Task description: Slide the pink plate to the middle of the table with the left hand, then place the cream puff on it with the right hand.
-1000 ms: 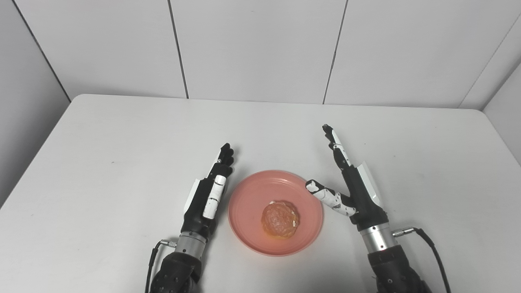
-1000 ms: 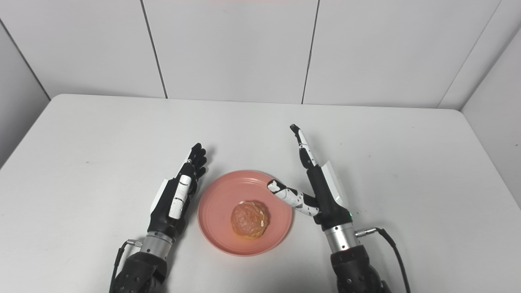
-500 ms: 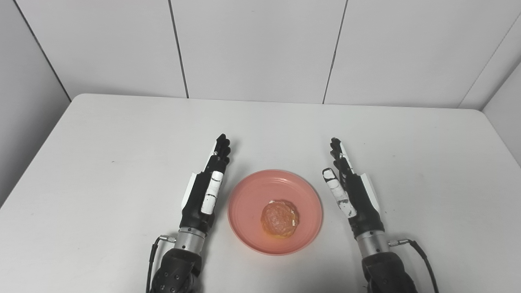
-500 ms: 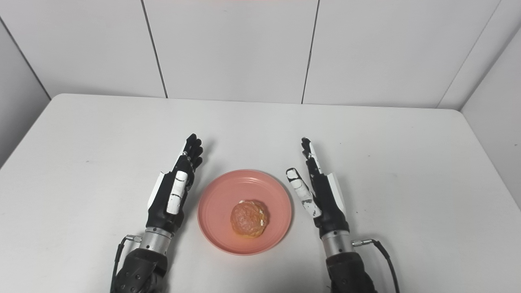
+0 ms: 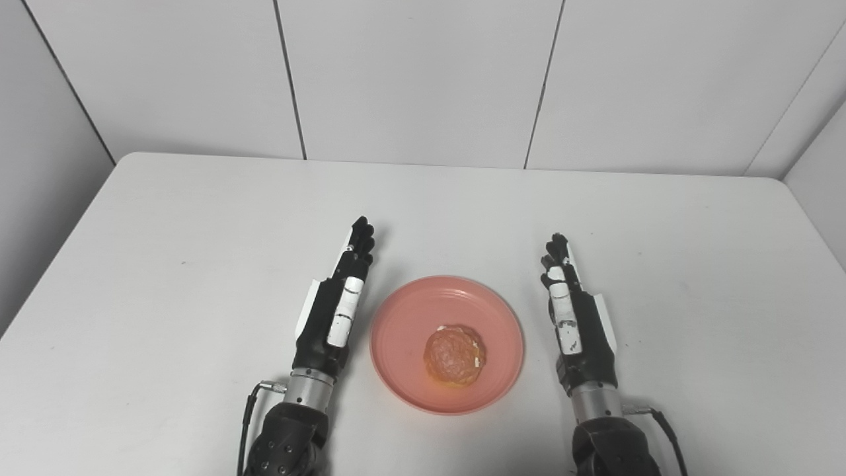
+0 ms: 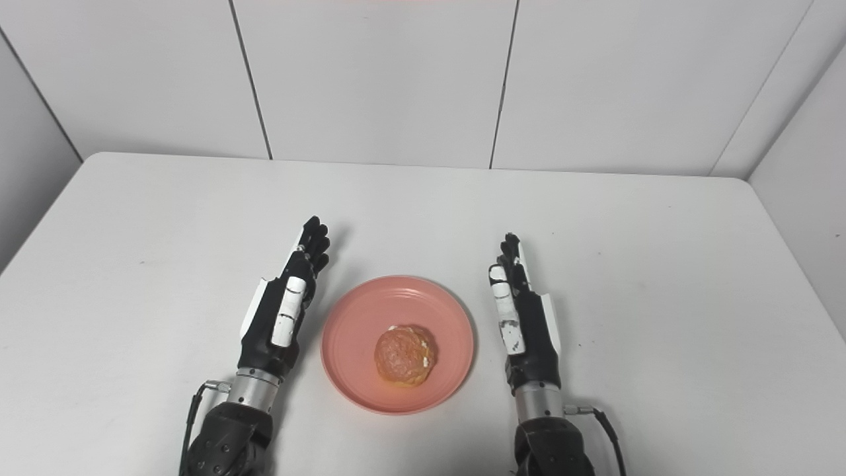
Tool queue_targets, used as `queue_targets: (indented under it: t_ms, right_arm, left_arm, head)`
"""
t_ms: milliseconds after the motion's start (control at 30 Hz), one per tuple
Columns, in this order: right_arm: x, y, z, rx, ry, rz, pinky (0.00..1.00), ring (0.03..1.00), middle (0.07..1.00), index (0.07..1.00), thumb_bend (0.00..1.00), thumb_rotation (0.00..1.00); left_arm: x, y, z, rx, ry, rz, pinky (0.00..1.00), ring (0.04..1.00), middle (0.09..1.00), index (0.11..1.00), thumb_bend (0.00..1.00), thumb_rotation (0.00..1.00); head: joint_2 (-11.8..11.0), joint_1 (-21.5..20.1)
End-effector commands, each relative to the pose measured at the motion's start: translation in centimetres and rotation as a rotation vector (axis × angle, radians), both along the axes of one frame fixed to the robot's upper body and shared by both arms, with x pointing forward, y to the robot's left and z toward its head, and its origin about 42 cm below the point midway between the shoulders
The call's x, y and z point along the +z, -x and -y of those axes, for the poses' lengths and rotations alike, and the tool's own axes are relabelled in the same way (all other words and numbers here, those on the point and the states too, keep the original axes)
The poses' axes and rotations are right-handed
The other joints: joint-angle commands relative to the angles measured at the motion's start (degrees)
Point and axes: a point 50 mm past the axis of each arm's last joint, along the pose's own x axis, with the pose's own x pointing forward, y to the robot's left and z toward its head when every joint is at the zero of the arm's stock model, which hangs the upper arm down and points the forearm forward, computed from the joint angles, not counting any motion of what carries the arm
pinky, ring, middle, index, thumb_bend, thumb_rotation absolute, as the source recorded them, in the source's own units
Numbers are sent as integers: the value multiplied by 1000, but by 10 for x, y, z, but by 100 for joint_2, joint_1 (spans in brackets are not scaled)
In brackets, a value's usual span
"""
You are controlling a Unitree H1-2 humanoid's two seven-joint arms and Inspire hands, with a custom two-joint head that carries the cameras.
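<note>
Cream puff [image 5: 455,356] sits on the pink plate [image 5: 403,330], a little toward the plate's 5 o'clock side, and neither robot hand touches it. Left robot hand [image 5: 336,307] lies at the plate's 9 o'clock, just beside the rim but apart from it, fingers [image 5: 360,239] stretched out straight and close together toward 12 o'clock, holding nothing. Right robot hand [image 5: 574,317] lies at the plate's 3 o'clock, a small gap of bare surface between it and the rim, its fingers [image 5: 557,250] likewise stretched flat toward 12 o'clock with the thumb laid alongside, and it too is empty. Both forearms run down to 6 o'clock, each with a thin cable at the wrist. Around them the white surface [image 5: 198,231] spreads wide, the plate lying near its middle from side to side and toward the near edge. Pale wall panels [image 5: 410,73] stand behind at 12 o'clock.
</note>
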Motion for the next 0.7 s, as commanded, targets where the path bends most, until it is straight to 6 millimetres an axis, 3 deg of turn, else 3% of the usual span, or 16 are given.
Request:
queue_targets:
  t_ms: [0,367,667]
  right_arm:
    - [13,-1,-3,15,-37,53,1000,1000,1000,1000,605,949]
    - [11,5,-2,-48,-87,50,1000,991,993,985,580,939]
    - [13,3,2,-27,-82,46,1000,1000,1000,997,565,955]
  left_arm:
    - [-15,8,-1,15,8,-50,1000,1000,1000,1000,593,1000]
    - [-15,13,-2,51,25,-109,1000,1000,1000,1000,650,1000]
    - [-10,18,1,70,49,-159,1000,1000,1000,1000,626,1000]
  head:
    - [6,3]
    - [38,63]
    - [71,231]
